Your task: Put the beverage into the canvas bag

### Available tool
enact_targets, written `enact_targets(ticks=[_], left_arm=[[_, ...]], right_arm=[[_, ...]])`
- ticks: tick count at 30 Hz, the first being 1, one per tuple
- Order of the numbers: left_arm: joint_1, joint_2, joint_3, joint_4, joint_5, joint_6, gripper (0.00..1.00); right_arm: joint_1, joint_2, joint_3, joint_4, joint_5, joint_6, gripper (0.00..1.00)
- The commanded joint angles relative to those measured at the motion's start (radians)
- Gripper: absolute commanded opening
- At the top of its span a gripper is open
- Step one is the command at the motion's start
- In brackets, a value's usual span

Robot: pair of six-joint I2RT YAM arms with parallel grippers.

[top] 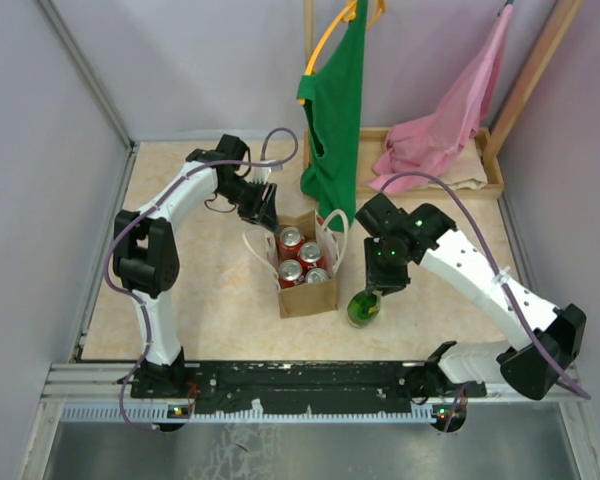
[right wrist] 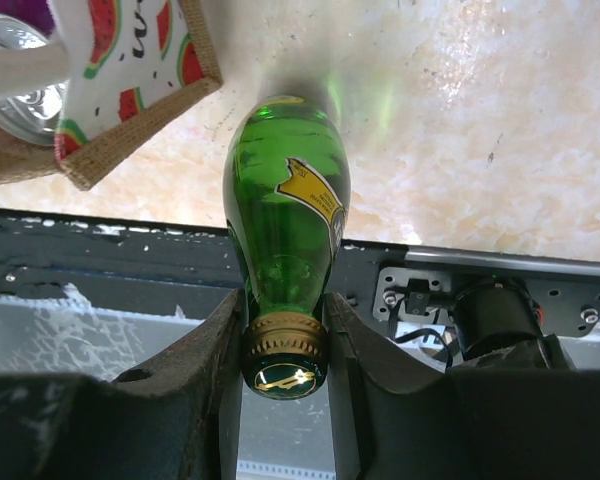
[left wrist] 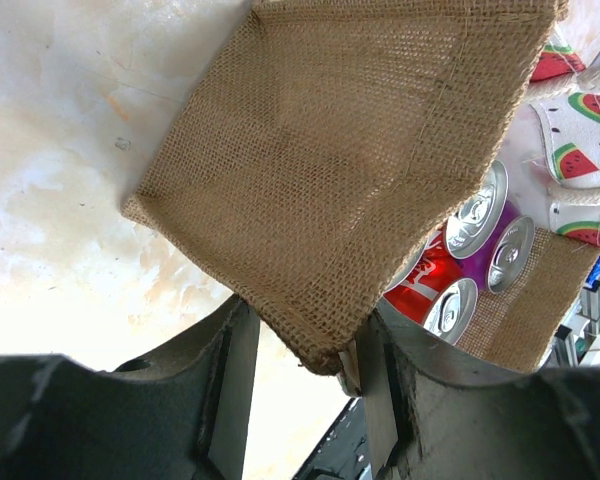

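Note:
The beverage is a green glass bottle (right wrist: 285,215) with a yellow label and a gold cap. My right gripper (right wrist: 285,310) is shut on its neck just below the cap. In the top view the bottle (top: 363,308) sits right of the canvas bag's front corner, under the right gripper (top: 375,292). The canvas bag (top: 307,285) stands open mid-table with several cans (top: 298,258) inside. My left gripper (top: 265,212) is at the bag's back left corner. In the left wrist view the bag's brown woven corner (left wrist: 330,170) pokes between the open fingers (left wrist: 300,335), touching only the right one.
A green garment (top: 335,110) hangs just behind the bag. A pink cloth (top: 445,120) lies over a wooden tray (top: 492,186) at the back right. The black base rail (top: 300,375) runs along the near edge. Walls close both sides.

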Motion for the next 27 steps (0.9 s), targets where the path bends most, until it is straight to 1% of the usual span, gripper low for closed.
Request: enact_targets(ticks=[1, 13, 15, 16, 20, 27], left_arm=[[-0.014, -0.021, -0.018, 0.036, 0.010, -0.004, 0.48], [-0.015, -0.029, -0.023, 0.036, 0.009, -0.002, 0.48], [-0.016, -0.029, -0.022, 0.036, 0.010, -0.002, 0.48], [-0.017, -0.029, -0.025, 0.037, 0.009, 0.000, 0.48], [-0.017, -0.024, -0.028, 0.041, 0.011, 0.000, 0.48], [-0.016, -0.020, -0.023, 0.043, 0.010, -0.002, 0.48]], right_arm=[[-0.018, -0.074, 0.090, 0.039, -0.044, 0.009, 0.00], [-0.040, -0.079, 0.203, 0.024, -0.097, 0.010, 0.00], [-0.042, -0.073, 0.237, 0.022, -0.113, 0.012, 0.00], [-0.043, -0.060, 0.295, 0.012, -0.128, 0.012, 0.00], [-0.044, -0.033, 0.380, -0.014, -0.142, 0.004, 0.00], [-0.050, -0.007, 0.448, -0.009, -0.189, -0.006, 0.00]])
